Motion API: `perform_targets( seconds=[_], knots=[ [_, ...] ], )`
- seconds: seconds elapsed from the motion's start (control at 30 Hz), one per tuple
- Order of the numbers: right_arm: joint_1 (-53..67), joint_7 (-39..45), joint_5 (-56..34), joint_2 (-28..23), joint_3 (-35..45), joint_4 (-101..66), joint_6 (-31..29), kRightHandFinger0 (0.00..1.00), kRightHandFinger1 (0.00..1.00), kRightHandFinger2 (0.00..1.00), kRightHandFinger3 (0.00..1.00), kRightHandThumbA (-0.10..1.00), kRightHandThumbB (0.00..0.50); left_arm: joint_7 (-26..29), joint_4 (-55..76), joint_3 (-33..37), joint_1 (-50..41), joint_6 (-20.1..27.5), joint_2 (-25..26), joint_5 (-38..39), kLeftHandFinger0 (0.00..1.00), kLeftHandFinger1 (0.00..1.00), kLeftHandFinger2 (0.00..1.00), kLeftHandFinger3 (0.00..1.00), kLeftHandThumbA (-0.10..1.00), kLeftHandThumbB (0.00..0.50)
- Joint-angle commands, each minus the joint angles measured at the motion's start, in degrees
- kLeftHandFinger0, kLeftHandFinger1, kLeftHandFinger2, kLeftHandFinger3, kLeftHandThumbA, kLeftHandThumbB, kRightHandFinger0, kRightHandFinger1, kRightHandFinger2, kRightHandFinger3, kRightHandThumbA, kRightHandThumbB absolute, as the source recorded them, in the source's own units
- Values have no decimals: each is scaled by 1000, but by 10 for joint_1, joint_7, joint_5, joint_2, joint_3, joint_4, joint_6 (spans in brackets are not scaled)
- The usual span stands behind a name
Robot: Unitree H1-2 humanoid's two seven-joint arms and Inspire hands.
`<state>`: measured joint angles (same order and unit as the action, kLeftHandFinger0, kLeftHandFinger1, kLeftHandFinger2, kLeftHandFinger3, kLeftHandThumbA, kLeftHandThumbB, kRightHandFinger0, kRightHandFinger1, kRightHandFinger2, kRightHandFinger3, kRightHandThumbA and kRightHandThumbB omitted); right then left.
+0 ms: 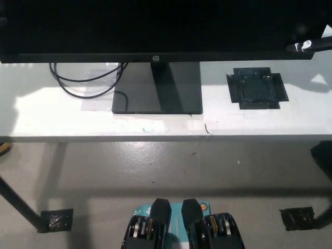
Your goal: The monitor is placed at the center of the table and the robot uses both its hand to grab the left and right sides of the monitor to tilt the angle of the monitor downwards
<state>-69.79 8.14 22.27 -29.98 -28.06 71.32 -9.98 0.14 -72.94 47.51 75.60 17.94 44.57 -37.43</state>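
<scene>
1. The monitor (155,28) stands mid-counter (41,122), near the front edge.
2. The right robot hand (311,45) touches its right lower corner; its grip cannot be made out.
3. The left robot hand is out of sight.

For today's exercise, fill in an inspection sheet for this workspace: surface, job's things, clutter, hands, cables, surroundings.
Surface: white table, scuffed and brightly lit.
Job's things: black monitor on its stand, mid-table.
Clutter: black tape patch right of the stand.
Hands: left hand nothing seen; right hand only a sliver at the monitor's right edge, fingers unclear.
Cables: black cable looped left of the stand.
Surroundings: grey floor, taped table leg.
</scene>
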Motion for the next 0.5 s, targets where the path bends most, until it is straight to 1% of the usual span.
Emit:
perform_targets(
  seconds=[0.0, 0.07, 0.1, 0.13, 0.17, 0.2, 0.23, 0.33, 0.37, 0.4, 0.47],
  knots=[
    [-127, -340, 172, 60, -108, 47, -11, 1000, 1000, 1000, 1000, 596, 500, 209, -28, 75, 94, -48, -70, -140, 1000, 1000, 1000, 1000, 850, 500],
    [-130, -381, 181, 63, -121, 55, 1, 1000, 1000, 1000, 1000, 561, 500, 239, -33, 77, 96, -59, -76, -141, 1000, 1000, 1000, 1000, 737, 500],
    [-130, -383, 180, 63, -122, 55, 1, 1000, 1000, 1000, 1000, 559, 500, 240, -33, 77, 96, -59, -76, -140, 1000, 1000, 1000, 1000, 731, 500],
    [-131, -386, 178, 64, -126, 57, 1, 1000, 1000, 1000, 1000, 559, 500, 242, -35, 79, 97, -59, -76, -139, 1000, 1000, 1000, 1000, 729, 500],
    [-135, -408, 186, 66, -137, 62, 17, 1000, 1000, 1000, 1000, 592, 500, 258, -38, 87, 101, -70, -78, -147, 1000, 1000, 1000, 1000, 733, 500],
    [-141, -443, 201, 71, -154, 70, 46, 1000, 1000, 1000, 1000, 617, 500, 284, -43, 100, 108, -91, -82, -162, 1000, 1000, 1000, 1000, 753, 500],
    [-144, -462, 209, 72, -164, 72, 63, 1000, 1000, 1000, 1000, 597, 500, 289, -48, 110, 112, -110, -86, -169, 1000, 1000, 1000, 1000, 777, 500],
    [-144, -468, 204, 73, -170, 75, 64, 1000, 1000, 1000, 1000, 593, 500, 292, -51, 114, 113, -111, -87, -168, 1000, 1000, 1000, 1000, 781, 500],
    [-144, -472, 197, 75, -167, 76, 66, 1000, 1000, 1000, 1000, 566, 476, 296, -52, 114, 114, -113, -91, -167, 1000, 1000, 1000, 1000, 800, 500],
    [-143, -478, 188, 78, -160, 75, 69, 1000, 1000, 1000, 1000, 545, 474, 303, -52, 115, 116, -116, -97, -166, 1000, 1000, 1000, 1000, 807, 500],
    [-143, -480, 186, 78, -163, 77, 69, 1000, 1000, 1000, 1000, 544, 477, 305, -54, 117, 116, -116, -97, -165, 1000, 1000, 1000, 1000, 809, 500]
  ],
)
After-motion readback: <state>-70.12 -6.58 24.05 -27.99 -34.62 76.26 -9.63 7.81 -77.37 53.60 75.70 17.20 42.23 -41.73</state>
